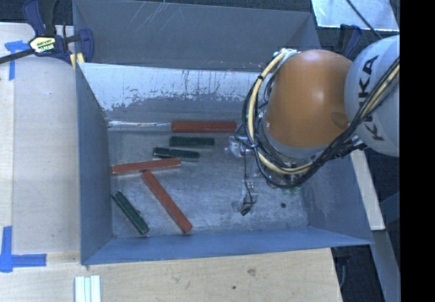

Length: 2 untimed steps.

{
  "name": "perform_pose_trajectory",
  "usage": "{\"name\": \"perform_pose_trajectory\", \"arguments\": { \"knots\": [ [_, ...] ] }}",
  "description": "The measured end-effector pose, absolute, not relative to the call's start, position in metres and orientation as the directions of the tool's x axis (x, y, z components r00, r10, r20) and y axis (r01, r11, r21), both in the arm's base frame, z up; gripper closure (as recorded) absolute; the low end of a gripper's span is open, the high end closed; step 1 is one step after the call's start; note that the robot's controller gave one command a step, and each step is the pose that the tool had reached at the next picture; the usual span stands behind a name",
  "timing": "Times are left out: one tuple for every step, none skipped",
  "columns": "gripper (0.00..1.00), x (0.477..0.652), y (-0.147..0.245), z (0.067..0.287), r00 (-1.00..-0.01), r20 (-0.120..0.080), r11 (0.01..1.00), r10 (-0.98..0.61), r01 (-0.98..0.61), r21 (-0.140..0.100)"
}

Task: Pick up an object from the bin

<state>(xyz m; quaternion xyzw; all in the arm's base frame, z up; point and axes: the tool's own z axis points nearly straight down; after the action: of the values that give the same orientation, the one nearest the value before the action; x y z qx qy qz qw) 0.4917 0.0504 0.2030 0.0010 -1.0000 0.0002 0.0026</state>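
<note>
Orange wrist cover (306,100) sits highest in the scene, right of centre, ringed by yellow and black cables (255,113). It is mounted on the white arm (375,100), which is cut off at the right side of the frame.

1. Hidden parts. The cover conceals most of the gripper (241,147). A metallic portion protrudes at the cover's lower left edge. Whether the claw is spread or pressed together cannot be told. A thin dark line descends from under the cover to a small dark part (246,207) above the floor of the bin (204,35). What this part is cannot be made out.

2. Nearest objects. The upper red-brown bar (204,126) lies flat at the foot of the far wall, centre of frame. Its long axis runs left to right and its right end points at the gripper, close beside it. The upper dark green bar (192,141) lies just below, parallel, with its right end short of the gripper.

3. Remaining objects, left half of the floor:
- a second dark green bar (177,153), near horizontal;
- a red-brown bar (146,166), right end slightly raised;
- a diagonal red-brown bar (166,202), running from upper left to lower right, its upper end just under the previous bar;
- a diagonal dark green bar (130,213) in the lower left corner, roughly parallel to it.
</note>
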Motion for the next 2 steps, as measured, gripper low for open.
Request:
{"name": "perform_pose_trajectory", "arguments": {
  "knots": [
    [0.0, 0.49, 0.043, 0.101, -0.97, 0.004, 0.97, 0.244, 0.244, -0.002],
    [0.0, 0.55, 0.066, 0.07, -0.865, -0.003, 0.865, 0.503, 0.503, 0.002]
  ]
}}
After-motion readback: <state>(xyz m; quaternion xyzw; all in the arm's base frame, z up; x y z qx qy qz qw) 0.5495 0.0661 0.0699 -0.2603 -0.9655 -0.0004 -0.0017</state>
